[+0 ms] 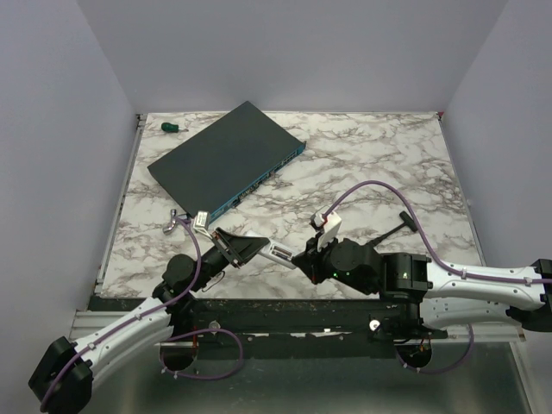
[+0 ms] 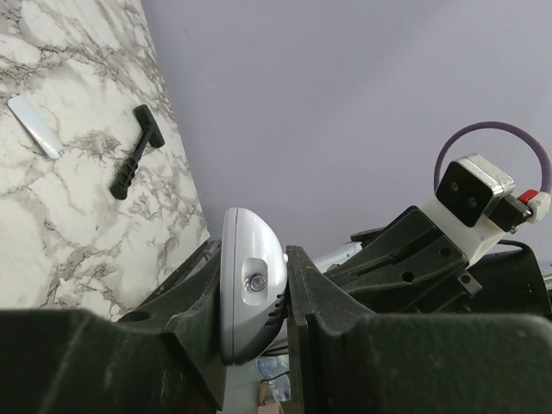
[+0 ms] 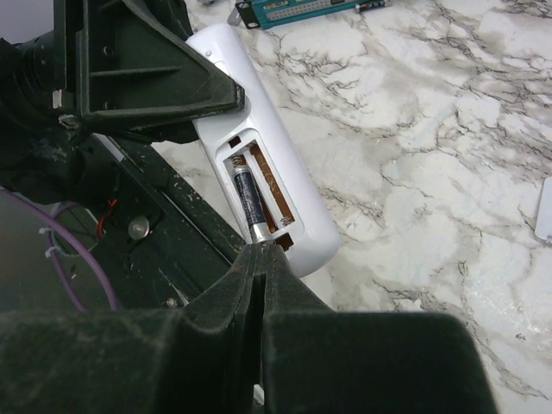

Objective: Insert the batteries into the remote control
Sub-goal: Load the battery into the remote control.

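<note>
The marble-patterned table (image 1: 371,155) is carrying a large flat dark box (image 1: 226,155) at its far left, lying at an angle with its port strip facing the arms. Both arms are reaching in from the near edge and meeting in the middle, just above the table's near rim.

The left gripper (image 1: 237,248) is pinching the remote control (image 1: 278,253) across its thickness, one finger pressing on each face, and is holding it up off the surface over the near edge of the table. In the left wrist view the remote control's rounded end (image 2: 250,293) is sitting clamped between the two black fingers.

The right gripper (image 3: 261,259) is pressed together with no gap between its fingers, and its tip is touching the near end of the remote control's open battery bay. One battery (image 3: 247,198) is lying in the left slot of that bay, and the slot beside it is showing its brown floor.

A black T-handled tool (image 1: 398,226) is lying on the marble just behind the right arm. A thin white strip (image 2: 34,125) is lying flat near it, the two apart. A green-handled screwdriver (image 1: 172,128) is resting at the far left corner, beside the box.
</note>
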Tool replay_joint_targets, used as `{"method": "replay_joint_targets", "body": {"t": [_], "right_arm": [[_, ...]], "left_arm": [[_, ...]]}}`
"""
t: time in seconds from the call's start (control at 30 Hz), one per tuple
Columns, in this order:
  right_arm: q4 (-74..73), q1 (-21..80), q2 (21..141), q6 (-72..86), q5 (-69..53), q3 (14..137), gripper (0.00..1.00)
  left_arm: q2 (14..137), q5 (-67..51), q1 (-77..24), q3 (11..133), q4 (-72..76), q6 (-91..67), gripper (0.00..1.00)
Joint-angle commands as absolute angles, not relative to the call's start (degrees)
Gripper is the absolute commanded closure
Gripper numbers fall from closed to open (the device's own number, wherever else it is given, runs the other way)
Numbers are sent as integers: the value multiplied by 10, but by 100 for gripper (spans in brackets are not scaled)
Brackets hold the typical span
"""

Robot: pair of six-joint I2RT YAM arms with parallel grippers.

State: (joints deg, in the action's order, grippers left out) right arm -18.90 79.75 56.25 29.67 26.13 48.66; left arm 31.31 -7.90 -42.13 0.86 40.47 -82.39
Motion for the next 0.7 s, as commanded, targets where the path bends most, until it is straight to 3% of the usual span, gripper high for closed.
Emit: {"method": "replay_joint_targets", "body": {"t": [0.0, 0.67], "right_arm": [[-170, 792, 567, 285, 277, 491, 99], [-160, 787, 564, 282, 273, 490, 99]], "left_arm": [[317, -68, -424, 19, 426, -829, 100], [321, -71, -424, 20, 428, -829, 100]]}}
